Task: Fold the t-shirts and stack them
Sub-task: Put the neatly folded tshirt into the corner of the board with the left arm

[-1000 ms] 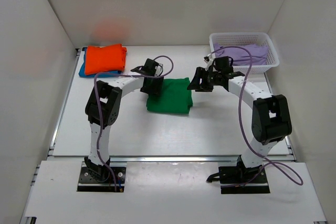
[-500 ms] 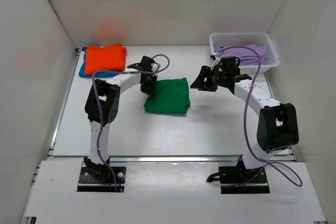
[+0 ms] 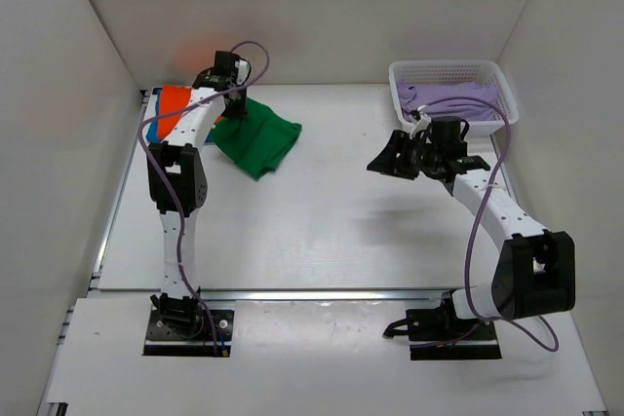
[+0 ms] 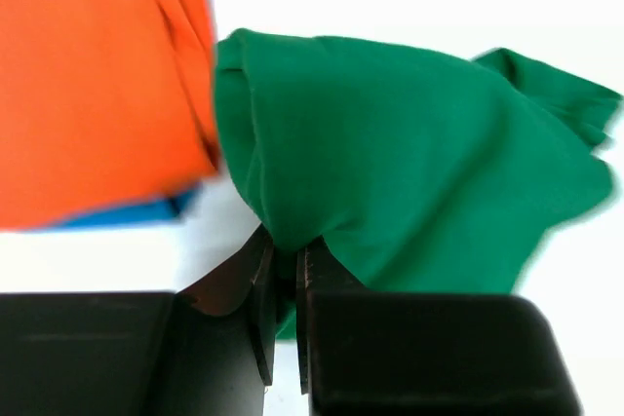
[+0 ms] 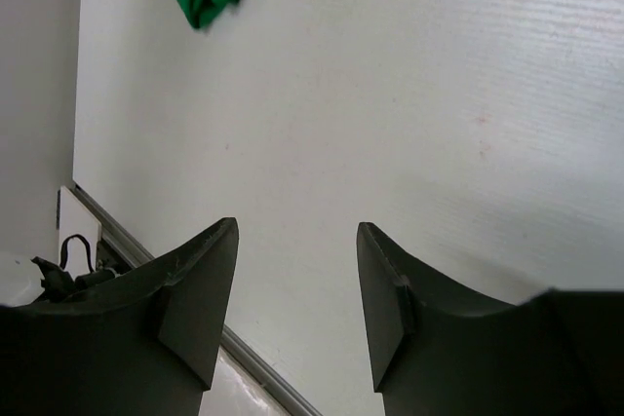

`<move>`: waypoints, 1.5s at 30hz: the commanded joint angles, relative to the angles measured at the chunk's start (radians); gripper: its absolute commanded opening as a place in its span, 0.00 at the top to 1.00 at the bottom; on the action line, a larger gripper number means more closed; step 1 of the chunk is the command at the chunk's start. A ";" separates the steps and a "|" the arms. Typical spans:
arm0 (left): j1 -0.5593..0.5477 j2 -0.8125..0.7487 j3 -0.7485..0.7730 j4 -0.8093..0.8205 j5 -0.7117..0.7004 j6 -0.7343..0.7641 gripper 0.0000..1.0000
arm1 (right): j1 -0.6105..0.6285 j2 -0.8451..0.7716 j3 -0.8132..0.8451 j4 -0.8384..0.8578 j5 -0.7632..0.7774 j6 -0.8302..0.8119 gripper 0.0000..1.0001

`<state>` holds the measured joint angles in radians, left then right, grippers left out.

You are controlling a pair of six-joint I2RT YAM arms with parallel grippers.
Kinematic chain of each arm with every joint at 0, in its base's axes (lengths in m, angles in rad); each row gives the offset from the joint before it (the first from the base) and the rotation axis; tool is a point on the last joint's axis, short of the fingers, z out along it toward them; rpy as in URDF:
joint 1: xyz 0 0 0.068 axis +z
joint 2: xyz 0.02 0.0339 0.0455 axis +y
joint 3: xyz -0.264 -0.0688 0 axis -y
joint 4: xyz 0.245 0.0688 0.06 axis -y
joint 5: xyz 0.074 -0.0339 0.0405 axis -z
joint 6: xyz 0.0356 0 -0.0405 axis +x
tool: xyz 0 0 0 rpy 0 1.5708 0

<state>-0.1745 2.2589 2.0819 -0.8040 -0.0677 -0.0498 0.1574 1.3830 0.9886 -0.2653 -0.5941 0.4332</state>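
Three t-shirts are gathered at the far left of the bench point(image 3: 341, 231). You can see the orange shirt point(image 3: 175, 102) folded on top of the blue shirt point(image 4: 127, 213), of which only a thin edge peeks out beneath. Your left tool point(image 4: 286, 241) is clamped on a bunched fold of the green shirt point(image 3: 258, 143), its fingers pressed nearly together with cloth pinched between them. From that pinch the green shirt spreads out to the right and nearer, folded into a rectangle, with one corner trailing toward the middle of the bench. Its left side comes right up against the right edge of the orange shirt; whether it lies on the stack, you cannot tell.

Your right tool point(image 5: 295, 226) stands well apart on the right side, above bare bench, fingers spread wide with nothing between them. Behind it, at the far right corner, a white basket point(image 3: 507, 104) holds purple cloth point(image 3: 439, 94).
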 commanded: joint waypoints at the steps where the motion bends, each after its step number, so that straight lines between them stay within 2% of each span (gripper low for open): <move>1: 0.000 0.043 0.174 -0.060 -0.057 0.050 1.00 | -0.002 -0.058 -0.031 0.011 -0.010 0.003 0.51; 4: 0.004 0.074 0.277 -0.076 -0.037 0.050 1.00 | -0.009 -0.084 -0.076 0.003 -0.010 0.005 0.51; 8: 0.016 0.070 0.329 -0.087 -0.079 0.050 1.00 | -0.015 -0.099 -0.102 0.006 -0.027 0.006 0.51; 14: 0.081 -0.015 0.262 -0.027 -0.024 0.050 1.00 | -0.001 -0.108 -0.080 -0.064 -0.029 -0.019 0.51; 21: 0.127 -0.071 0.311 -0.006 -0.032 0.050 1.00 | 0.010 -0.122 -0.122 -0.065 -0.044 0.005 0.51; 28: 0.173 -0.121 0.280 0.061 -0.029 0.048 1.00 | 0.034 -0.118 -0.146 -0.048 -0.041 0.029 0.51; 30: 0.174 -0.104 0.300 0.072 -0.020 0.041 1.00 | 0.045 -0.114 -0.140 -0.057 -0.038 0.039 0.50; 31: 0.216 -0.098 0.306 0.072 -0.014 0.036 1.00 | 0.050 -0.111 -0.136 -0.061 -0.035 0.035 0.51; 34: 0.248 -0.078 0.297 0.106 0.018 0.013 1.00 | 0.053 -0.102 -0.117 -0.066 -0.036 0.035 0.51; 43: 0.322 0.031 0.268 0.199 0.008 -0.012 1.00 | 0.070 -0.064 -0.091 -0.078 -0.027 0.045 0.51; 44: 0.326 0.057 0.268 0.209 0.012 -0.015 0.85 | 0.073 -0.058 -0.088 -0.078 -0.026 0.048 0.51; 45: 0.326 0.062 0.273 0.210 -0.018 -0.015 0.50 | 0.076 -0.055 -0.088 -0.080 -0.020 0.049 0.51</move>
<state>0.1474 2.2997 2.3501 -0.6655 -0.0685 -0.0475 0.2222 1.3186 0.8612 -0.3523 -0.6212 0.4721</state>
